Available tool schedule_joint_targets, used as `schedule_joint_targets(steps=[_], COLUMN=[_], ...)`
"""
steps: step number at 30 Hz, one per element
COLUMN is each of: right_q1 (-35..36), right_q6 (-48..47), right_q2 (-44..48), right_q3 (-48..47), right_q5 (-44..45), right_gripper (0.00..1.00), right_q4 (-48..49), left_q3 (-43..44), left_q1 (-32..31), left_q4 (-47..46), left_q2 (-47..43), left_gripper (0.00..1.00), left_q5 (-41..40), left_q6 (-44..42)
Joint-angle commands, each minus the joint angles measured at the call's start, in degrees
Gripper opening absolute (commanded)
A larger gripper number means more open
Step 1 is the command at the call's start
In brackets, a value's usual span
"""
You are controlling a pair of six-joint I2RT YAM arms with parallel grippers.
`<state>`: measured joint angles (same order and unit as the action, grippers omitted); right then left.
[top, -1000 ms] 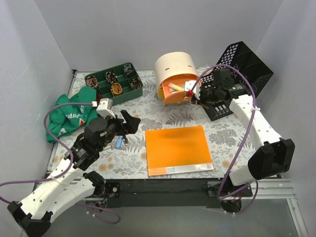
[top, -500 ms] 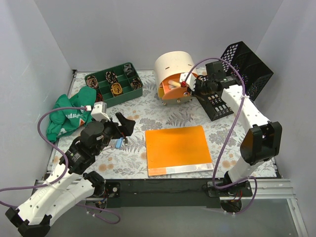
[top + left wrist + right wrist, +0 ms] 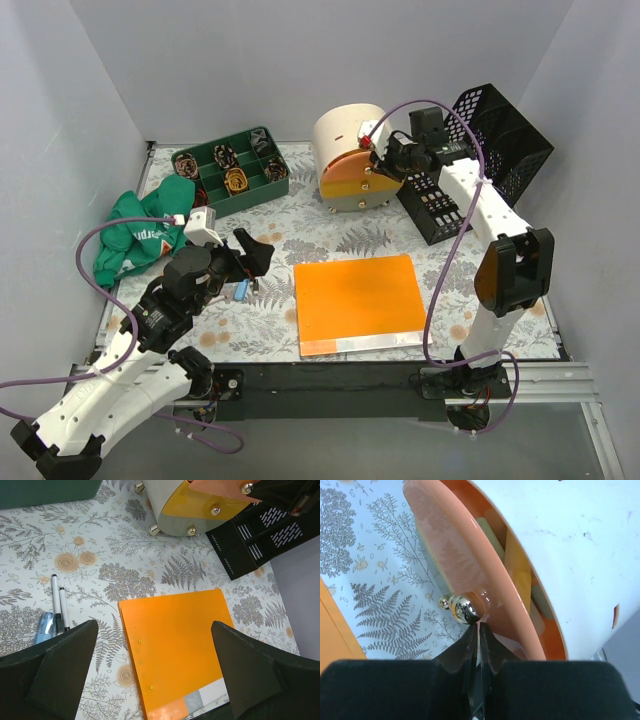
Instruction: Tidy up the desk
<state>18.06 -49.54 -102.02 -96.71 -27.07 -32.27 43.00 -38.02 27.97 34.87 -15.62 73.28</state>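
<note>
The desk (image 3: 340, 238) is a fern-and-flower printed tabletop. A white round box (image 3: 345, 128) stands at the back, its orange drawer pushed in almost shut. My right gripper (image 3: 379, 160) is shut, and in the right wrist view its tips (image 3: 480, 628) press against the drawer (image 3: 450, 555) just under the gold knob (image 3: 466, 608). My left gripper (image 3: 252, 256) is open and empty. It hovers over the desk just left of the orange folder (image 3: 175, 650), also seen in the top view (image 3: 360, 300). Two white pens (image 3: 58, 602) and a blue item (image 3: 46, 626) lie at its left.
A green compartment tray (image 3: 232, 170) with small items stands at the back left. A green cloth (image 3: 140, 238) lies at the left edge. A black mesh basket (image 3: 492, 150) leans at the back right. Grey walls enclose the desk.
The box's orange drawer has slid from open to nearly shut, hiding the items inside. My right gripper moved back and left with it. My left arm shifted slightly, then stayed still.
</note>
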Motion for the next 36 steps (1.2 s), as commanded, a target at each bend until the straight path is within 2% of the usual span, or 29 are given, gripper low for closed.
schedule_joint_targets(steps=[1,13,20,24,28,36], right_q1=[0.22,0.39,0.39,0.39,1.00,2.68], right_q6=[7.25,12.45,19.73,26.85,42.46,63.32], right_q2=[-1.08,3.66,13.85,18.34,20.37,15.19], right_q3=[-0.69,6.88,17.94,26.03,33.50,31.84], right_q5=[1.23,2.20,-0.26,-0.44,4.91,19.15], right_gripper=[0.15,0.23,0.32,0.41,0.63,0.66], right_q4=[8.44,14.96,17.32,24.94,35.05,37.28], left_q3=[0.33,-0.03,-0.73,-1.78,-2.31,-2.49], left_q1=[0.23,0.23,0.23,0.23,0.23,0.23], left_q4=[0.60,0.60,0.86,-0.45,-1.34,-1.34], left_q2=[-0.68,-1.38,-2.70,-2.97,-2.62,-2.70], left_gripper=[0.98,0.98,0.98,0.98,0.98,0.98], left_q5=[-0.03,-0.38,-0.64,-0.73,0.06,0.06], left_q6=[0.38,0.64,0.73,0.99,1.69,3.01])
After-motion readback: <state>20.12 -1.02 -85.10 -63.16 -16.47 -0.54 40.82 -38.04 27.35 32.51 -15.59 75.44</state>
